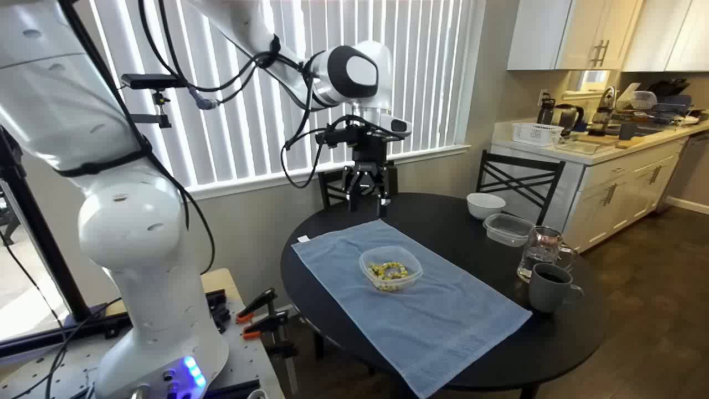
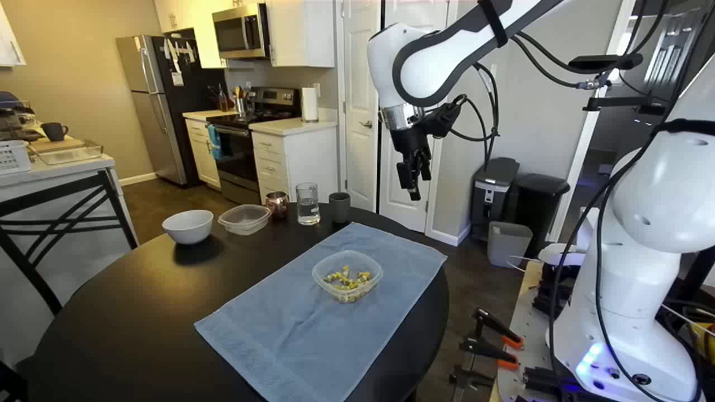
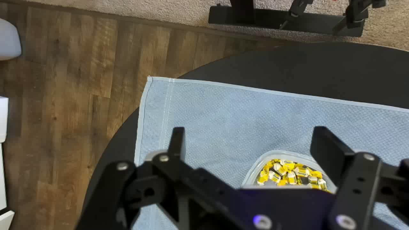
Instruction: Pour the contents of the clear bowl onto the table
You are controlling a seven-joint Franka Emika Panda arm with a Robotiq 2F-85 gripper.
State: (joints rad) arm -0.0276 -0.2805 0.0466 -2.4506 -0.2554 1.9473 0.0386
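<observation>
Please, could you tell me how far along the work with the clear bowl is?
Done: none of the pouring, it seems; the clear bowl stands upright on the blue cloth, its yellow-and-white pieces inside.
In hand: nothing; the pincer hangs open, apart from the bowl.
Left, most likely: grasping, lifting and tipping it over the table.

It was a home kitchen with a dining spot. In an exterior view, a refrigerator [image 2: 167, 117], a range [image 2: 243, 151] and a microwave [image 2: 240, 32] lined the far side, and a paper towel roll [image 2: 309, 104] stood near the back edge of a counter [image 2: 279, 125]. In an exterior view, a white basket [image 1: 537, 134] sat near the left edge of a worktop [image 1: 659, 137], a kettle [image 1: 566, 116] close by. A black chair [image 1: 523, 159] stood just beyond the edge of a round dark table [image 1: 460, 233]. In the wrist view, plank floor [image 3: 73, 95] met carpet [image 3: 153, 9].
</observation>
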